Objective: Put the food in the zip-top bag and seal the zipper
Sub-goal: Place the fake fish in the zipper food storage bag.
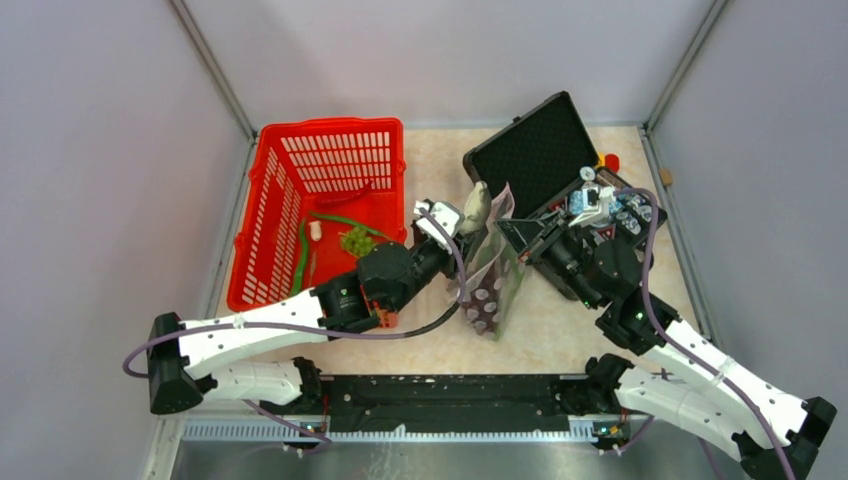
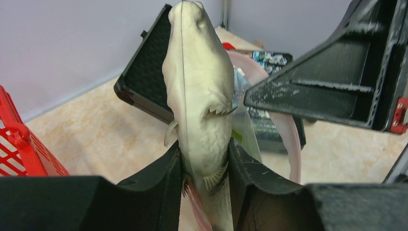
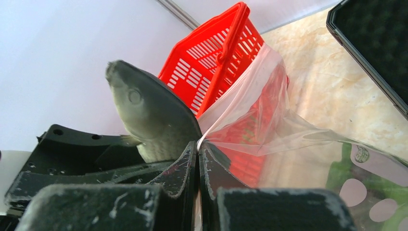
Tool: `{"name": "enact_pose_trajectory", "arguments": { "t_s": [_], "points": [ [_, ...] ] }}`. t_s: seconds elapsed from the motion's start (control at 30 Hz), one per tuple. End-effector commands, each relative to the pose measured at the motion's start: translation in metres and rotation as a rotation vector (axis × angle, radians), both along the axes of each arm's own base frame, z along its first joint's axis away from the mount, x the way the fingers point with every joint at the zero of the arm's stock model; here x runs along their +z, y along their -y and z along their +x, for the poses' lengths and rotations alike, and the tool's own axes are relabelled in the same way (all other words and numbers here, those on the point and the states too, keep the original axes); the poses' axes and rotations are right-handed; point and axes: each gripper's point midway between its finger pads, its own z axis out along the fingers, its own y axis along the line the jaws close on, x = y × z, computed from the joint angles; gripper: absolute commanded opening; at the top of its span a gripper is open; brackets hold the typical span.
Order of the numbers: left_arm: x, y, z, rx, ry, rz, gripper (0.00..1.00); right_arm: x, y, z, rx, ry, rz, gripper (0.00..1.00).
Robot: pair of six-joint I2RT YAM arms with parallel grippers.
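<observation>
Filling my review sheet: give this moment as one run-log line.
left gripper: grips grey fish | right gripper: pinches zip-top bag | fish: at bag mouth | red basket: green grapes, long green peppers inside

Grey fish (image 2: 197,96) upright in left end effector (image 2: 204,147) grip, pink zipper (image 2: 294,144) just behind.

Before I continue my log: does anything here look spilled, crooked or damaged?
Nothing looks spilled or broken. The only unusual thing: the left gripper holds the grey fish by its tail end, head pointing up, while the right gripper pinches one edge of the zip-top bag.
</observation>
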Motion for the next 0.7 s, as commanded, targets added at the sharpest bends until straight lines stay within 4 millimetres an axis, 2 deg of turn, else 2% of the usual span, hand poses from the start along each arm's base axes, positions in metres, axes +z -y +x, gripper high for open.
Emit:
{"name": "enact_pose_trajectory", "arguments": {
  "t_s": [0.0,0.07,0.17,0.3,0.4,0.47,0.53,0.67],
  "points": [
    [0.004,0.003,-0.006,-0.038,-0.017,0.047,0.38,0.048,0.003,-0.008,0.018,0.14,0.088,0.0],
    [-0.008,0.004,-0.004,-0.018,-0.051,0.069,0.37,0.062,-0.001,-0.019,0.074,0.225,0.114,0.0],
    [-0.014,0.005,-0.005,-0.022,-0.073,0.086,0.39,0.071,-0.004,-0.03,0.125,0.29,0.128,0.0],
    [-0.021,0.006,-0.005,-0.029,-0.103,0.146,0.41,0.078,-0.005,-0.036,0.152,0.331,0.119,0.0],
    [-0.025,0.008,-0.008,-0.049,-0.133,0.207,0.43,0.076,0.001,-0.032,0.116,0.322,0.108,0.0],
    [-0.022,0.01,-0.015,-0.091,-0.138,0.222,0.43,0.071,0.006,-0.026,0.074,0.29,0.085,0.0],
    [-0.014,0.012,-0.022,-0.133,-0.137,0.205,0.49,0.062,0.008,-0.02,0.046,0.254,0.048,0.0],
    [0.008,0.012,-0.032,-0.185,-0.137,0.151,0.52,0.052,0.009,-0.013,0.012,0.216,0.018,0.0]
  ]
}}
